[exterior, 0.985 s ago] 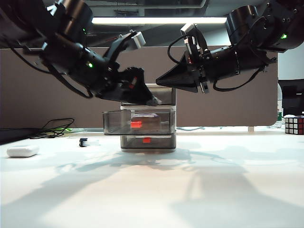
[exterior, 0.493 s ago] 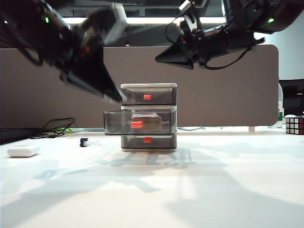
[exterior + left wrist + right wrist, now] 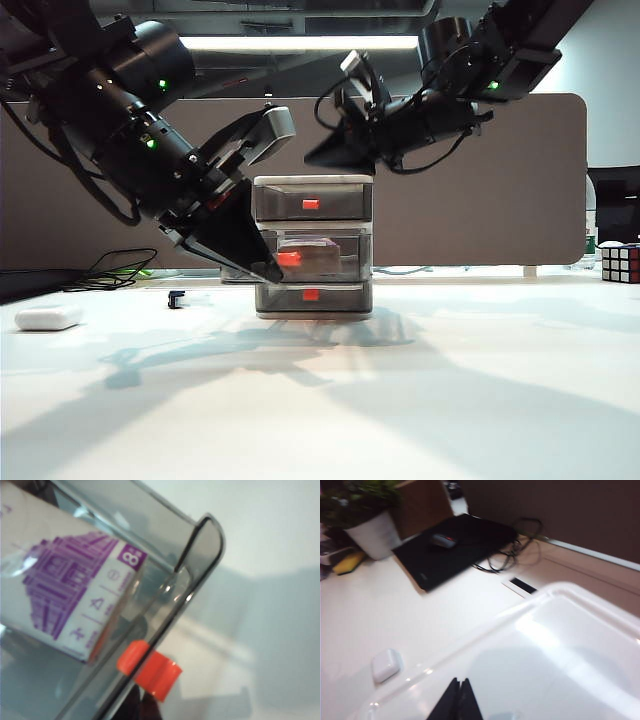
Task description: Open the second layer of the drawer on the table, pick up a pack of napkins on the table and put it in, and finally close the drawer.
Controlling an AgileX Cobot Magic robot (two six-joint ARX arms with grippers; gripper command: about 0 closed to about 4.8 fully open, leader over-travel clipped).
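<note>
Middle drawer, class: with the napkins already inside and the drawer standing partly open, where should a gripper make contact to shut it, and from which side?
Push the front panel beside the red-orange tab handle, from the front: the second layer slides straight back.

— What carried it all?
— A plain white worktop (image 3: 420, 400), crossed by shadows.
— And what lay straight on it?
— The drawer (image 3: 313, 246) stood upright near the far middle. A white rounded oblong case (image 3: 47, 319) lay well apart at the left edge, a small dark object (image 3: 176, 299) between them, and a colour-tiled cube (image 3: 620, 263) at the far right.
</note>
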